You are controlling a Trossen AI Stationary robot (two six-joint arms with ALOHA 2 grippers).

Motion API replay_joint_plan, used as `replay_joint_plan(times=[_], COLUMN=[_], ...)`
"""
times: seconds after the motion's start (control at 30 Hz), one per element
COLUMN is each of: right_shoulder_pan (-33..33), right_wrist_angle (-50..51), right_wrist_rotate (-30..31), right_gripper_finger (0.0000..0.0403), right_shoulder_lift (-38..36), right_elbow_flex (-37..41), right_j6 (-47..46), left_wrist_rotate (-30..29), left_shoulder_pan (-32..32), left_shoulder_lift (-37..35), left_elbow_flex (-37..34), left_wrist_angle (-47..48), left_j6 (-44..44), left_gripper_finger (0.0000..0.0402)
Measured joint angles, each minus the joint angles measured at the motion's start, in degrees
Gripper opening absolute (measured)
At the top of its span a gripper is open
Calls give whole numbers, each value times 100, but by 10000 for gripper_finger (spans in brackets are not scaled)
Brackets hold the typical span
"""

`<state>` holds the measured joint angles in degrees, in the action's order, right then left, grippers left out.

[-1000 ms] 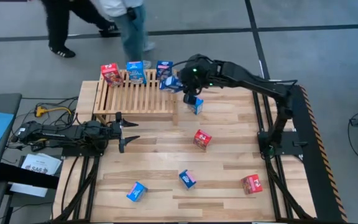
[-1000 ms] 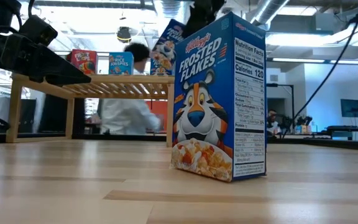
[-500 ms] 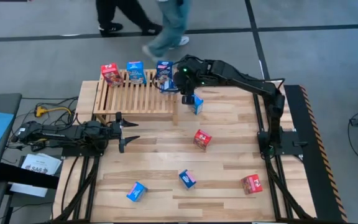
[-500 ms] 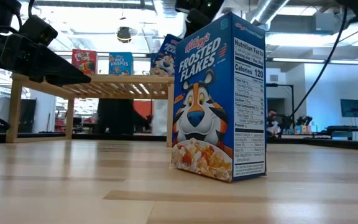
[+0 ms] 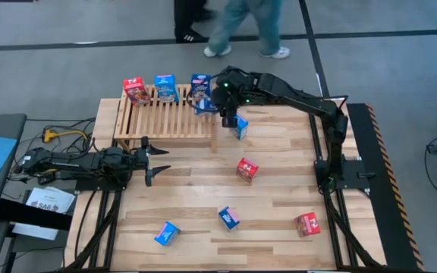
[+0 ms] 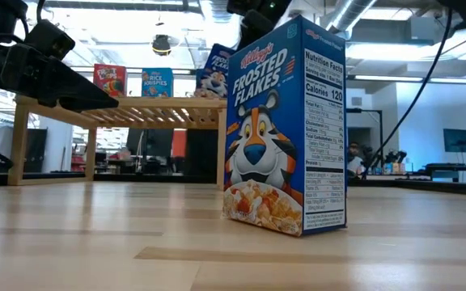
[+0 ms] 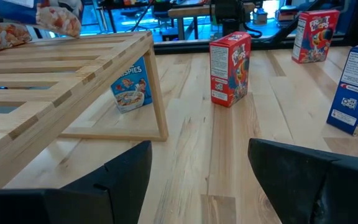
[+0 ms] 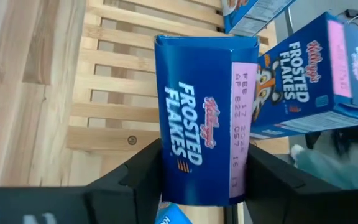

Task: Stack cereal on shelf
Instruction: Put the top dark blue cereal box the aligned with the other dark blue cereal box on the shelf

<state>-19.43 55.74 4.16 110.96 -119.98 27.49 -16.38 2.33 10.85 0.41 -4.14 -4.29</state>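
Along the near edge of the table (image 5: 279, 250) three cereal boxes stand apart from each other: a blue box at the left (image 5: 167, 233), a second blue box (image 5: 229, 218) nearer the middle, and a red box at the right (image 5: 307, 224). Further in, near the middle of the planks, stands another red box (image 5: 246, 169). On the left side at about this depth, the left claw (image 5: 160, 160) hangs just in front of the shelf (image 5: 165, 115), its fingers spread wide with nothing between them. Beyond, a small blue box (image 5: 240, 127) stands on the table just beside the right front corner of the shelf. Above the right end of the slats is the right claw (image 8: 205, 151); its two fingers lie against both sides of a blue Frosted Flakes box (image 8: 204, 106), so it has this box in its grip. I cannot tell whether the box already touches the slats. On the far edge of the shelf three boxes stand in a row: a red one (image 5: 134, 89), a blue Rice Krispies one (image 5: 165, 87) and a blue one at the right (image 5: 200, 83). Behind the table, the legs of people (image 5: 245, 23) show on the floor.
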Motion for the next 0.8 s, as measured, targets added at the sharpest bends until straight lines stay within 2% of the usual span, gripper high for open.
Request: replay_joint_plan(times=[0.27, 0.53, 0.8], right_shoulder_pan=[-26, -125, -124], right_wrist_angle=[-198, -161, 99], right_wrist_rotate=[-61, -140, -191], right_gripper_finger=[245, 250, 250], right_shoulder_lift=[113, 245, 66], right_elbow_flex=[7, 15, 3], right_j6=[-6, -111, -352], left_wrist_rotate=[2, 2, 4], left_shoulder_pan=[0, 0, 0], left_shoulder_lift=[2, 2, 2], left_elbow_flex=[-1, 1, 1], left_wrist_angle=[0, 1, 2], left_j6=[0, 0, 0], left_gripper_finger=[258, 258, 258])
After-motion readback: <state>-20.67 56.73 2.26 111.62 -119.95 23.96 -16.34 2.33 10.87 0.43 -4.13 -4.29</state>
